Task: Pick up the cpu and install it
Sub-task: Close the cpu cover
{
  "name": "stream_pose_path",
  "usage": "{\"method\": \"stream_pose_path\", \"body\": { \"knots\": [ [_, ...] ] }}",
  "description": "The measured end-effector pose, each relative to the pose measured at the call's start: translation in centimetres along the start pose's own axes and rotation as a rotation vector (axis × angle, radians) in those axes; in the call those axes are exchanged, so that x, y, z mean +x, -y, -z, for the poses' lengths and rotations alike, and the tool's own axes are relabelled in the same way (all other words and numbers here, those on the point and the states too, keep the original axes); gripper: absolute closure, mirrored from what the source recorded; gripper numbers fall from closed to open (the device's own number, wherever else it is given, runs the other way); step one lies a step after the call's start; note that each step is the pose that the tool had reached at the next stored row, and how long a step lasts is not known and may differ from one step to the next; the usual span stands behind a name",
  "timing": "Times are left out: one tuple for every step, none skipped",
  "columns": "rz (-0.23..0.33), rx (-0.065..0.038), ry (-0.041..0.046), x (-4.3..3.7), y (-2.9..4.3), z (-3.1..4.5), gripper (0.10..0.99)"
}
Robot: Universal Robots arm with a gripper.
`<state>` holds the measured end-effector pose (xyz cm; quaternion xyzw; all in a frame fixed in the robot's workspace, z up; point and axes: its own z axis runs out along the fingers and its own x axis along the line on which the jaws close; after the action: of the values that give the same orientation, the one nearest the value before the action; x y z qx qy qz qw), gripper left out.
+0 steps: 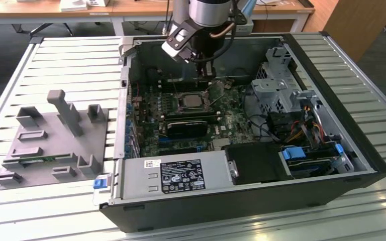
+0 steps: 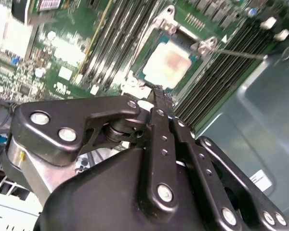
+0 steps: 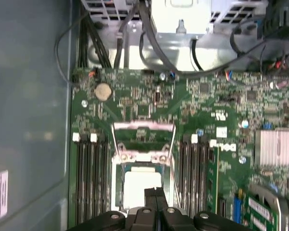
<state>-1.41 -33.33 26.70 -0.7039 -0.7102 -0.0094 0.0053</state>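
**Gripper** [image 3: 155, 192]: black, two-fingered, on linkage arms. The jaws are drawn together, with only a thin seam left between the fingertips [image 2: 160, 96]. Nothing is held between them.

**Cpu** [image 3: 137, 185]: small flat square chip with a silver-grey metal top. It is found lying flat in the black square socket frame [image 3: 118, 183], not in the gripper.
- Relation to the jaws: in both wrist views the closed tips are set at one edge of the chip, which extends directly ahead of and below them. In the exterior view the gripper [image 1: 205, 78] hangs above the cpu [image 1: 193, 102], slightly toward the exterior view's right.
- Contact between tips and chip cannot be determined.
- Being square, the chip has no long axis; its edges are aligned with the socket's.
- It is judged to be placed in its seat but not clamped.

**Load plate** [image 3: 143, 136]: silver metal frame, swung up off the socket and standing open beyond the chip.

**Retention lever** [image 2: 241, 54]: thin steel rod, seen released and angled away from the socket.

**Memory slots** [image 3: 89, 178]: long black channels, ranged on both sides of the socket.

**Motherboard** [image 3: 135, 103]: green printed board, carrying all of the above.

**Computer case** [image 1: 260, 208]: black tower, laid on its side with the panel off.

**Fixture tray** [image 1: 52, 145]: grey moulded block, well apart from the case toward the exterior view's left.

**Table** [image 1: 72, 60]: pale slatted surface, under the case and tray.
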Motion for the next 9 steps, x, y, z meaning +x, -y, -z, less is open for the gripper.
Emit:
{"method": "stream_pose_path", "body": {
  "knots": [
    [0.004, 0.000, -0.0004, 0.00, -0.06, 0.00, 0.980],
    [0.008, 0.000, -0.0001, 0.00, -0.06, 0.08, 0.980],
    [0.010, 0.000, -0.0001, 0.00, -0.06, 0.16, 0.980],
    [0.012, 0.000, -0.0003, 0.00, -0.06, 0.26, 0.980],
    [0.014, 0.000, -0.0003, 0.00, -0.06, 0.32, 0.980],
    [0.015, 0.000, -0.0005, 0.00, -0.07, 0.32, 0.980],
    [0.015, 0.000, -0.0006, -0.03, -0.08, 0.32, 0.980],
    [0.015, 0.000, -0.0006, -0.05, -0.10, 0.32, 0.980],
    [0.015, 0.000, -0.0005, -0.06, -0.14, 0.32, 0.980]
  ]
}}
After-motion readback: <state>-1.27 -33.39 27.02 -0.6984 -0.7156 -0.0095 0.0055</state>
